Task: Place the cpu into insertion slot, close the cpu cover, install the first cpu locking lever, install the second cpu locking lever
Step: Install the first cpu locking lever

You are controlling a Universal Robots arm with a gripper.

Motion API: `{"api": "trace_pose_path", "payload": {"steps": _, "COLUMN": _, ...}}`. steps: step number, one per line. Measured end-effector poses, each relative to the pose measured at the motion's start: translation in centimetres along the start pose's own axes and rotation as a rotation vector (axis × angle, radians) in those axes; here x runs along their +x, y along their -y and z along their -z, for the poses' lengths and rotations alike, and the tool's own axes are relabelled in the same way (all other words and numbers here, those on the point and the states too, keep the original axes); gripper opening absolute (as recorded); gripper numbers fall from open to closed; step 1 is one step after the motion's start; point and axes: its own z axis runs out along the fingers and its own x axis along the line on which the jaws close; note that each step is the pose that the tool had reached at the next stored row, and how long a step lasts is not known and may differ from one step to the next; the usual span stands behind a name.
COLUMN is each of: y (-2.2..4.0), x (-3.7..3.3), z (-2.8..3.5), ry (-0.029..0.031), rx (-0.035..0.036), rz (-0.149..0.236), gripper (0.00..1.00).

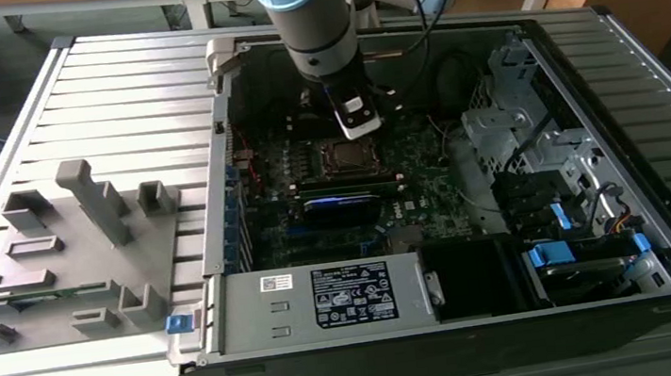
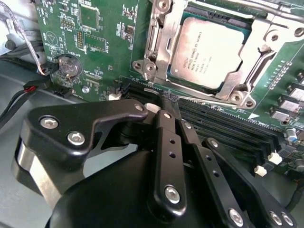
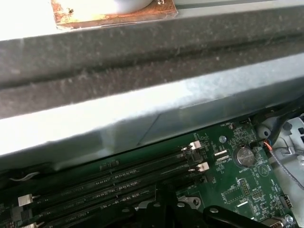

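We saw the chip [image 2: 209, 52] already seated in its socket [image 2: 240, 35] with the metal cover [image 2: 159, 45] down around it. The gripper [image 2: 166, 107] hovered beside it, fingers pressed together, holding nothing; we judged the levers needed slow, steady pushing.

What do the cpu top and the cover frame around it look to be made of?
The cpu top looks like matte grey metal with a dull, even sheen. The cpu cover looks like bright bare metal, probably stamped steel: shiny, thin, bent edges.

cpu cover [image 2: 237, 85] cut off by edge
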Motion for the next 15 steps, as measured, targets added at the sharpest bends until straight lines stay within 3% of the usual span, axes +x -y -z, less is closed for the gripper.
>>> {"api": "trace_pose_path", "payload": {"steps": 15, "y": 0.67, "x": -0.10, "z": -0.29, "ry": 0.0044, "rx": 0.0016, "rz": 0.002, "gripper": 0.11}}
